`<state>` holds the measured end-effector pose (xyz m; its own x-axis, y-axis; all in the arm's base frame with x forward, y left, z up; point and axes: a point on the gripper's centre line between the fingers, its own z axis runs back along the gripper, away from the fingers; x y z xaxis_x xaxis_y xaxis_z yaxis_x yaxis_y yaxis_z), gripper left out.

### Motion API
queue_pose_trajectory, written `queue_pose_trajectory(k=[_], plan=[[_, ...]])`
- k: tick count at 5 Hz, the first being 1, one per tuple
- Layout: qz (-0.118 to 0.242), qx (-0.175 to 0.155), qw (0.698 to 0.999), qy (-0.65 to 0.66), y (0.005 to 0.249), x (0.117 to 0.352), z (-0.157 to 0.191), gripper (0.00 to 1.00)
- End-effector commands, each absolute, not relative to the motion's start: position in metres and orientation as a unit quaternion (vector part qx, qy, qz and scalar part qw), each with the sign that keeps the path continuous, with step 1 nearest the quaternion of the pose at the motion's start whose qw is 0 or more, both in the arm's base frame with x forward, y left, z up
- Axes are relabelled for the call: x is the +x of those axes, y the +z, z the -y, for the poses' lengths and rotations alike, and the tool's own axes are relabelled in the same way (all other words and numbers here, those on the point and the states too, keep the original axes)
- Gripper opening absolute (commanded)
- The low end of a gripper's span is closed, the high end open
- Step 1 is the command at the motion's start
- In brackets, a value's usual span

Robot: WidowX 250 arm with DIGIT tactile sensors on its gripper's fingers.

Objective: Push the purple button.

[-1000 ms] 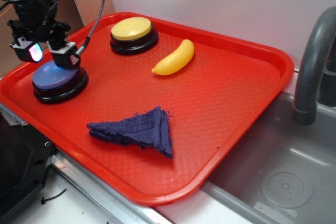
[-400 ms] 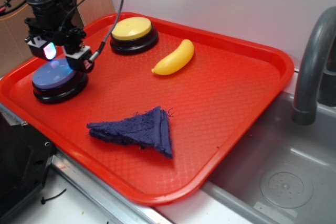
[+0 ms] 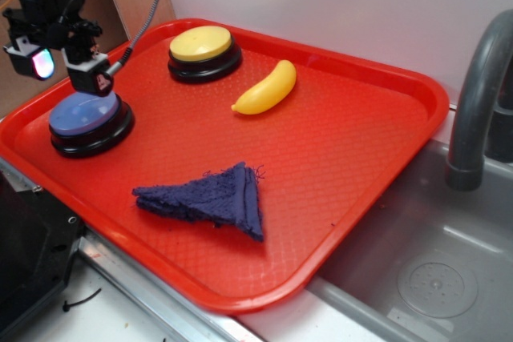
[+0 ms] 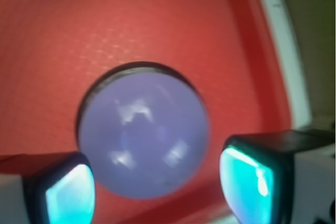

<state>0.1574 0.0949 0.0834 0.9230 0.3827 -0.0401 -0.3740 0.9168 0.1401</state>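
A red plastic tray (image 3: 353,142) sits beside a metal sink (image 3: 417,278). On the tray, at its left end, rests the purple button (image 3: 83,115), a round dome with a pale bluish-purple cap on a black base. The robot's gripper (image 3: 62,66) hangs just above the button's back edge, not touching it. Its two fingers stand wide apart and hold nothing. In the wrist view the purple button (image 4: 143,137) fills the middle of the frame, with a glowing turquoise pad (image 4: 68,195) low on each side of it.

The risk from here is a missed press. With the fingers spread this wide, a straight descent could carry them down on either side of the cap, or catch only its rim, so the dome tilts or the base slides on the smooth tray instead of clicking. The gripper also looks set toward the rear of the button, so an off-centre push seems possible.

The tray also holds a matching yellow button (image 3: 203,52) at the far edge, a yellow toy banana (image 3: 267,89) just right of it, and a dark purple folded cloth (image 3: 212,199) near the front. All lie well apart from the purple button. The sink holds nothing visible; a grey tap (image 3: 479,94) rises at its right.
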Motion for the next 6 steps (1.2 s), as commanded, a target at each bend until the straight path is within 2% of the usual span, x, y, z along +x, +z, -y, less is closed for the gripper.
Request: queue_pose_trajectory(k=[1,2,4,5,6], plan=[[0.016,0.075,0.975,0.21,0.12,0.155,-0.1,1.0],[0.027,0.055,0.975,0.212,0.13,0.15,-0.102,1.0],[0.046,0.065,0.973,0.217,0.15,0.142,-0.103,1.0],[0.062,0.059,0.977,0.196,0.16,0.138,-0.097,1.0],[0.071,0.068,0.978,0.185,0.163,0.137,-0.094,1.0]])
